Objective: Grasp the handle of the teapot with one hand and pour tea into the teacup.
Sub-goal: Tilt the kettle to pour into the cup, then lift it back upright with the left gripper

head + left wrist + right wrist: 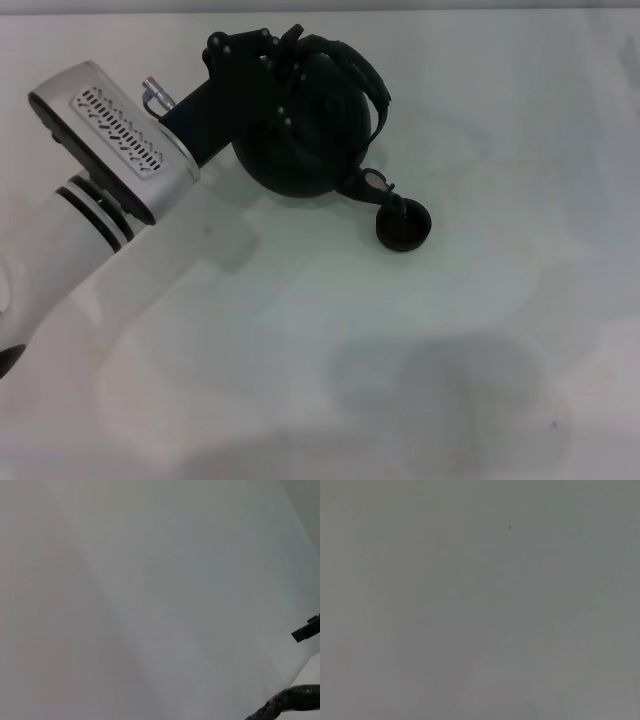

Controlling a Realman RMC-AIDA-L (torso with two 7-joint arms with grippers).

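Teapot point(305, 130) sat at the far left-center of the white table point(480, 330), tipped so its short spout point(372, 184) pointed down and toward the right, its tip directly over or touching the far rim of the teacup point(403, 226). From the head view I couldn't tell whether the spout touched the cup or hung just above it.

Risks, as I judged them:
- Spout lined up with the cup's rim, not its middle. Any stream could have run down the outside wall onto the table.
- The cup was small and light-looking; a spout nudge could have slid or tipped it.
- More tilt on a bail handle lets the pot swing, so the aim could have drifted off the cup.
- No liquid visible, so fill level couldn't be judged; overfill was possible.

Looks: round matte-black pot, pale spot at the spout base, rough arched handle point(365, 75) looping over the top. The cup was dark, round, handleless and far smaller than the pot.

Left gripper point(270, 50) was at the pot's top on the handle side, black on black. It appeared to be holding the handle, but I couldn't tell the finger gap. Left wrist view showed only table and a sliver of dark handle at the edge.

Right gripper wasn't in view; its wrist camera showed only blank grey.
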